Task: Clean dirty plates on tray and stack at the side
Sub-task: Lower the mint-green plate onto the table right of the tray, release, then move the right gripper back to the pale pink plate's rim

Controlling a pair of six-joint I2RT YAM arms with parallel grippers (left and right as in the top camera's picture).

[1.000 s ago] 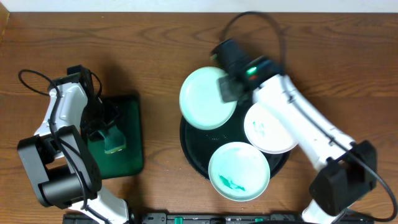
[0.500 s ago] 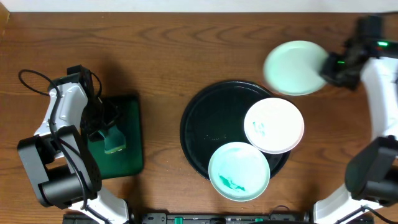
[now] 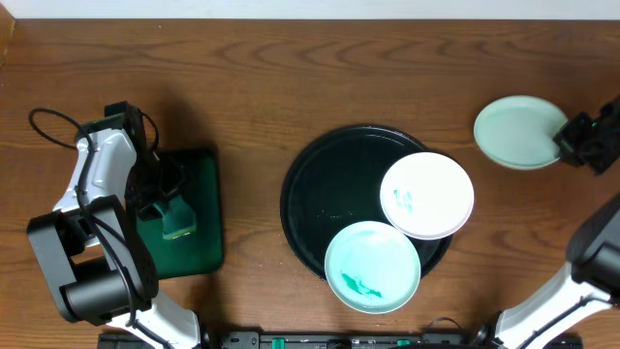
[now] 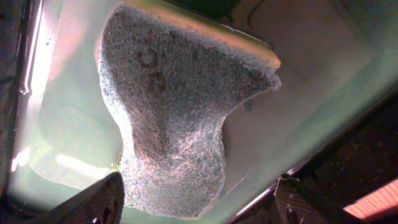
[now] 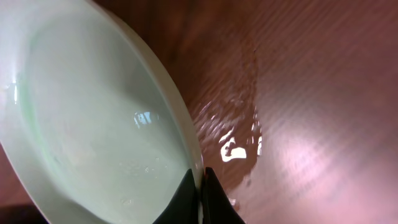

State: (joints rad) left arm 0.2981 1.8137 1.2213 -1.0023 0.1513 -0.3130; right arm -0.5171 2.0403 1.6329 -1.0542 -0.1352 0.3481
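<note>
Here, on the far left, the left arm bends over the small green tray [image 3: 199, 247] on the brown tabletop [image 3: 242, 87]. The left hand [image 4: 202, 198] is spread wide. A rough grey-green sponge [image 4: 174, 118] lies in that tray between the two fingers. In the left wrist view only the dark tips of the fingers show at the bottom corners. I cannot tell if they touch the sponge. From above, the arm hides most of the hand.

In the middle sits the big round black tray [image 3: 325, 194]. Its left half is bare and shiny. Two plates lie on its right half. The smeared mint plate [image 3: 373, 267] is at the front and sticks out over the rim. It has a green smear [image 3: 358, 284] on it. The white plate [image 3: 427, 196] is behind it to the right, with a faint green mark on it. It sticks out over the rim too. The edges of these two plates meet, and it is hard to see which one is on top.

Far right, well away from the black tray, is the held mint plate [image 3: 518, 131]. The right hand [image 5: 200, 190] pinches its rim tight. In the right wrist view the plate tilts over the wood and runs off the picture. I cannot tell if it touches the tabletop. The picture edge cuts off most of the right arm.
</note>
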